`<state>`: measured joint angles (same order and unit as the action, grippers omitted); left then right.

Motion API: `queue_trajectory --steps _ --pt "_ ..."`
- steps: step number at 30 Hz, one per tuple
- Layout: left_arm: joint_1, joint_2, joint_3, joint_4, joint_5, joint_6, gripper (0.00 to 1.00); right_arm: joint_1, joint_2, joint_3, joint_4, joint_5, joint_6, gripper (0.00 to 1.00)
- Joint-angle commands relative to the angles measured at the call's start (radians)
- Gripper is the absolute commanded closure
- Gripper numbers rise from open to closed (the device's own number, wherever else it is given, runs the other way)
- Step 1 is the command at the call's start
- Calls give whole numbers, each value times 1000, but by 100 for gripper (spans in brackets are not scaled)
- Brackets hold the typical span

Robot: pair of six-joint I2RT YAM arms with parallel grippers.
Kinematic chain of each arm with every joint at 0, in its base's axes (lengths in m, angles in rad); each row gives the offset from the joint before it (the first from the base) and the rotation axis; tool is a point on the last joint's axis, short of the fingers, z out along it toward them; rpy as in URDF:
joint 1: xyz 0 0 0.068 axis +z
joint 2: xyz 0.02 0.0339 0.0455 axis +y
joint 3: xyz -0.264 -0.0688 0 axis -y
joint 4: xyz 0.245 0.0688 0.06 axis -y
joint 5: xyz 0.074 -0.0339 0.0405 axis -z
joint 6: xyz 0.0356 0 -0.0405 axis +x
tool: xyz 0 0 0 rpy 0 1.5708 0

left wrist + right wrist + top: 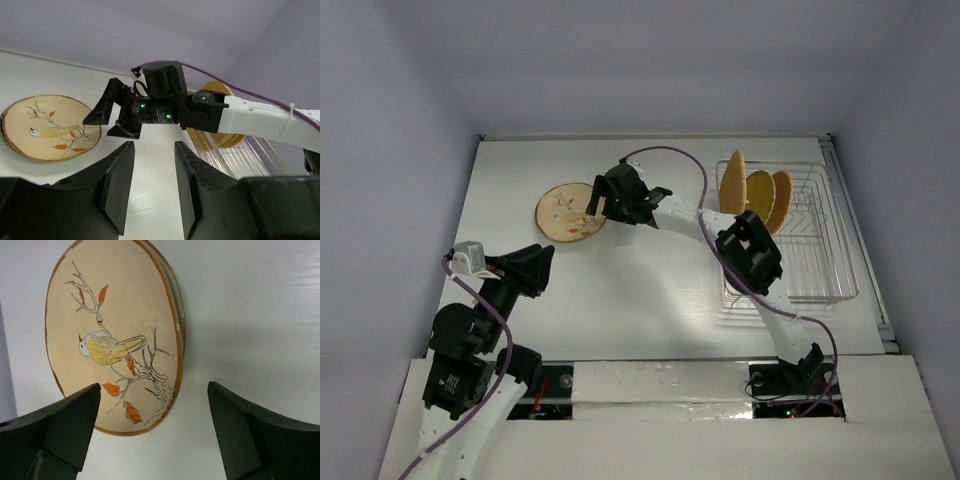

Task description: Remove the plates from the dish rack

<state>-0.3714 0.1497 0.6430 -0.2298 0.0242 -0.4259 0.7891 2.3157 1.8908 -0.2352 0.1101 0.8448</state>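
Note:
The cream plate with a bird and leaf motif (568,212) lies flat on the table at the far left, on top of the pale green plate, of which only a thin edge shows (179,300). My right gripper (596,207) is open and empty, just above the cream plate's right edge (120,340). Three woven plates stand upright in the silver wire dish rack (820,250): a tan one (733,180), a yellow one (759,192) and an orange one (781,200). My left gripper (546,258) is open and empty, low over the table in front of the stacked plates.
The right arm (750,250) reaches across the table's middle, from the near right to the stacked plates. The rack's near half holds no plates. Walls close in the table on the left, back and right.

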Motion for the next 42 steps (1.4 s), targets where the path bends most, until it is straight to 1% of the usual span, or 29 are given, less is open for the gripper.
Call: queue_trajectory --steps 1,3,4,6,7,8,9,10,11,12,15,16,17,19,21,22,23,24,26,29,31,33,34,35,36,37,40,41,42 --pt "-4 10 9 33 2 -2 65 12 -32 76 -98 43 -95 5" --pt "-4 7 10 33 2 -4 65 21 -58 64 -121 80 -133 3" --pt "-4 5 9 33 2 -4 65 30 -84 13 -113 95 -150 3" --pt "-4 2 9 33 3 -4 65 30 -198 -57 -63 115 -197 7" --pt "-4 1 9 33 3 -4 65 30 -246 -93 -47 126 -217 10" --pt "-4 1 9 33 6 -2 65 30 -347 -154 -46 170 -237 23" --pt "-4 1 9 35 8 -4 65 30 -399 -183 -46 196 -259 36" --pt "-4 1 10 35 11 -4 65 30 -453 -211 -55 223 -307 59" --pt "-4 -1 9 37 13 -4 65 30 -507 -260 -68 296 -331 94" --pt "-4 -4 7 35 13 -4 65 30 -606 -278 -84 333 -376 100" --pt "-4 -10 7 38 14 -2 65 30 -738 -340 -174 488 -434 100" --pt "-4 -12 7 38 16 -4 65 30 -816 -357 -197 523 -455 100" --pt "-4 -13 6 40 16 -4 65 7 -853 -370 -248 555 -458 100" --pt "-4 -12 6 40 16 -2 65 -20 -951 -419 -283 612 -467 100" --pt "-4 -9 6 40 17 -4 65 -86 -1001 -449 -329 614 -470 72" --pt "-4 -7 7 40 19 -2 65 -111 -1018 -475 -338 612 -486 56" --pt "-4 -4 6 41 20 -4 65 -138 -1042 -487 -348 600 -495 36" --pt "-4 -1 6 40 22 -2 65 -195 -1046 -496 -351 564 -501 30" --pt "-4 4 6 40 20 -2 65 -237 -1032 -519 -340 495 -530 26" --pt "-4 7 7 37 10 -4 65 -283 -995 -535 -296 435 -569 26" --pt "-4 8 9 34 0 -4 65 -304 -931 -516 -302 419 -576 26" --pt "-4 10 9 32 -1 -4 65 -320 -883 -496 -289 428 -582 30" --pt "-4 10 9 33 -3 -4 65 -320 -872 -487 -291 433 -582 36" --pt "-4 10 9 33 -3 -4 65 -329 -863 -483 -285 445 -584 36" --pt "-4 13 9 32 -1 -5 65 -329 -857 -477 -280 463 -589 40" --pt "-4 13 9 33 -3 -5 65 -329 -845 -472 -280 467 -598 41" --pt "-4 17 9 33 -3 -4 65 -329 -811 -450 -297 502 -613 54" --pt "-4 21 9 33 -1 -4 65 -329 -806 -447 -302 504 -618 65" --pt "-4 21 9 33 0 -4 65 -329 -803 -447 -302 508 -624 70"
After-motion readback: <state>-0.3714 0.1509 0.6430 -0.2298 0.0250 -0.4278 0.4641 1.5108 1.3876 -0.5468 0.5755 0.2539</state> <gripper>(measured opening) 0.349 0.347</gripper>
